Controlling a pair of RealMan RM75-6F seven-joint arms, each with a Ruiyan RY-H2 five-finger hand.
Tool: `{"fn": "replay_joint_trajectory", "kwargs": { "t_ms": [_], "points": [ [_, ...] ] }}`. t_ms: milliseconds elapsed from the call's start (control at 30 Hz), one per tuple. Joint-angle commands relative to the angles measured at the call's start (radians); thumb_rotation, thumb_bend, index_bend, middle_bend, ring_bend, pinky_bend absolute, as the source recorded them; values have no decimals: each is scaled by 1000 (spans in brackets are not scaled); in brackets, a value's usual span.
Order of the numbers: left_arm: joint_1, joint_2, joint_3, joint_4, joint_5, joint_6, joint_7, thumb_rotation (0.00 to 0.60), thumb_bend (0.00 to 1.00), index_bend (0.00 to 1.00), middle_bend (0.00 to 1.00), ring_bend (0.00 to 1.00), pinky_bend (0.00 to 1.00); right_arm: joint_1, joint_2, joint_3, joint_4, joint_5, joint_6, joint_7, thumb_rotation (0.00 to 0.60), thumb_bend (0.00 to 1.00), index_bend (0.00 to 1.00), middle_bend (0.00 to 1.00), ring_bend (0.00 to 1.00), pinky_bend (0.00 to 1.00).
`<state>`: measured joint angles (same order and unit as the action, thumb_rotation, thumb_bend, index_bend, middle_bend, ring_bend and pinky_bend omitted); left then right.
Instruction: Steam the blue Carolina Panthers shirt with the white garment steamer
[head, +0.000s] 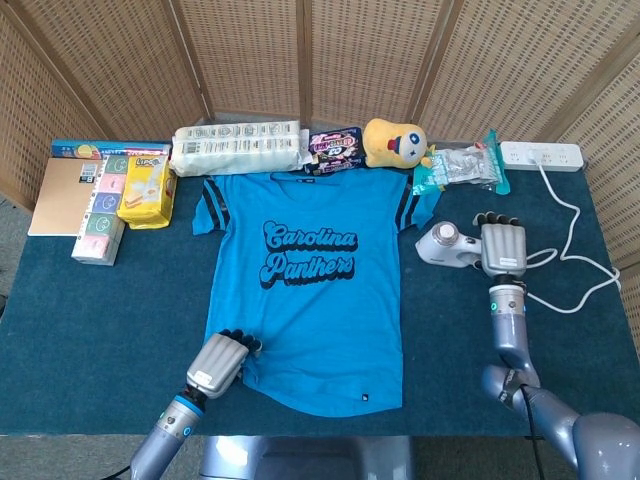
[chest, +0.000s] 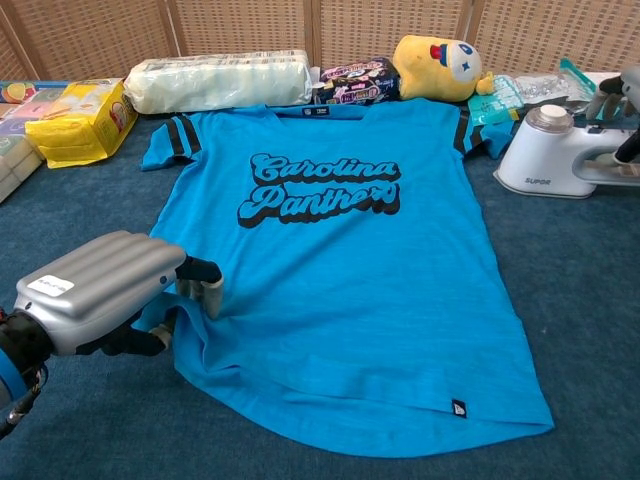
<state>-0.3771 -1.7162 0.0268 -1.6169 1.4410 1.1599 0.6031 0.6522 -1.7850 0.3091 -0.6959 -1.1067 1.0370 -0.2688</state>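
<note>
The blue Carolina Panthers shirt (head: 305, 290) lies flat on the dark blue table, collar toward the back. My left hand (head: 220, 362) sits at its lower left hem; the chest view shows this left hand (chest: 100, 295) pinching the bunched hem of the shirt (chest: 340, 260) between thumb and fingers. The white garment steamer (head: 445, 245) lies on the table right of the shirt. My right hand (head: 502, 248) rests over its handle with fingers half curled. In the chest view only the right hand's fingertips (chest: 606, 100) show, beside the steamer (chest: 545, 155).
Along the back edge sit a wipes pack (head: 237, 147), snack bags (head: 334, 148), a yellow plush toy (head: 395, 142) and plastic bags (head: 460, 165). Boxes and a yellow pack (head: 145, 190) stand at back left. A power strip (head: 541, 154) and white cord (head: 575, 255) run behind the right hand.
</note>
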Motion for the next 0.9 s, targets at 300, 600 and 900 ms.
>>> {"fn": "replay_joint_trajectory", "kwargs": {
  "t_ms": [300,600,900],
  "points": [
    [0,3,1,3,-8,5,-5,600,604,469,493,420,485,46,-83,-8,168,-27,-54,47,600,318,531,477,451,412],
    [2,0,3,4,-14,12,-2,600,603,469,493,420,484,65,-113,-7,250,-56,-66,142,600,313,722,699,678,653],
    [-1,-2,4,2,-17,12,4,600,603,469,493,420,484,59,-104,34,229,-34,-71,239,600,311,757,757,757,700]
  ]
}}
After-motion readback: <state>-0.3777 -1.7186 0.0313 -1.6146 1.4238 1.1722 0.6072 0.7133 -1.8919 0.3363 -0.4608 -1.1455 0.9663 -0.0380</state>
